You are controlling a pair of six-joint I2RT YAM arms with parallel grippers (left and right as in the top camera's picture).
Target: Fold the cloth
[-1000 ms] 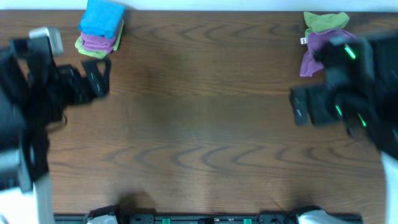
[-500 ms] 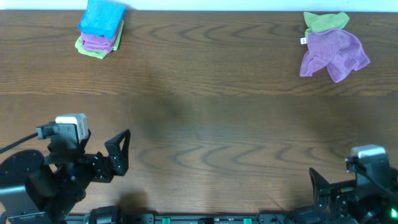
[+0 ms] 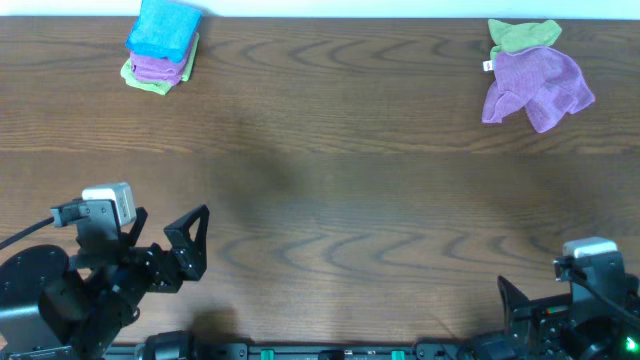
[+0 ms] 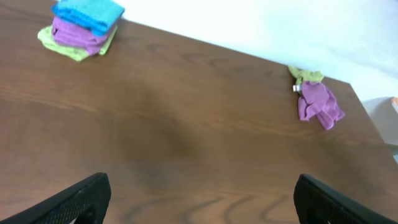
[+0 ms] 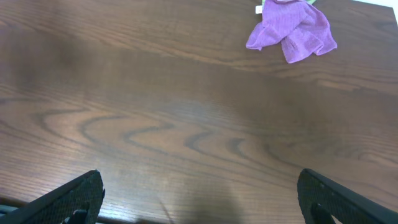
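Observation:
A crumpled purple cloth [image 3: 540, 87] lies at the far right of the table on a green cloth [image 3: 523, 34]. It also shows in the left wrist view [image 4: 318, 104] and in the right wrist view [image 5: 292, 32]. A stack of folded cloths [image 3: 161, 45], blue on purple on green, sits at the far left, seen too in the left wrist view [image 4: 81, 28]. My left gripper [image 3: 188, 248] is open and empty at the near left edge. My right gripper [image 5: 199, 198] is open and empty at the near right edge, partly out of the overhead view.
The brown wooden table [image 3: 340, 190] spans the view. A white wall [image 4: 280, 25] runs behind its far edge. Black rails with green parts [image 3: 330, 351] line the near edge.
One second ago both arms were raised at the sides, the right arm hiding the purple cloth. They have swung down to the near edge, and since half a second ago barely moved.

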